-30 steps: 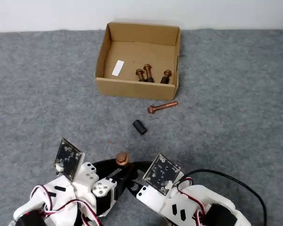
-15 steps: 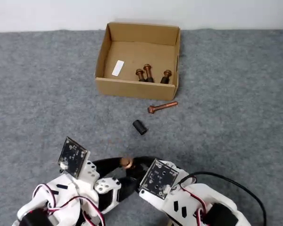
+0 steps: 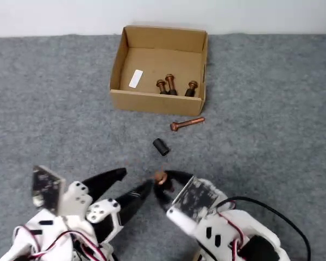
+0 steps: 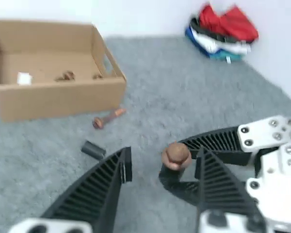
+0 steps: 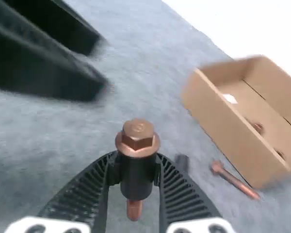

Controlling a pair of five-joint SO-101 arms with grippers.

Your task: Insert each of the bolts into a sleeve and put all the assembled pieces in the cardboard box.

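Looking down in the high view, the cardboard box (image 3: 152, 102) stands on the grey carpet (image 3: 271, 109) at the far side of the table. Three assembled pieces (image 3: 174, 86) lie inside it towards one side wall, with a white label (image 3: 136, 78) beside them. A loose bolt (image 3: 187, 123) lies on the carpet just in front of the box. A loose sleeve (image 3: 161, 147) lies a little nearer the arms. The right gripper (image 3: 163, 185) pinches a black sleeve with a copper bolt seated in it, the held assembly (image 3: 161, 178), head upward. The left gripper (image 3: 138, 178) is spread wide, and one fingertip lies just beside the held assembly.

In the left wrist view, the left gripper (image 4: 164, 160) shows both fingers apart with nothing between the pads. The bolt head of the held assembly (image 4: 175, 154) appears beyond the tips, clamped by the right gripper (image 4: 179, 167). The loose sleeve (image 4: 93, 149) and the loose bolt (image 4: 108, 118) lie on the carpet before the cardboard box (image 4: 58, 99). A pile of cloth (image 4: 222, 29) lies against the wall.

In the right wrist view, the right gripper (image 5: 136, 165) is pressed onto the held assembly (image 5: 136, 177). The hexagonal head stands above the fingers and the bolt tip protrudes below the sleeve. The loose sleeve (image 5: 182, 162), loose bolt (image 5: 234, 182) and cardboard box (image 5: 228, 128) lie beyond.
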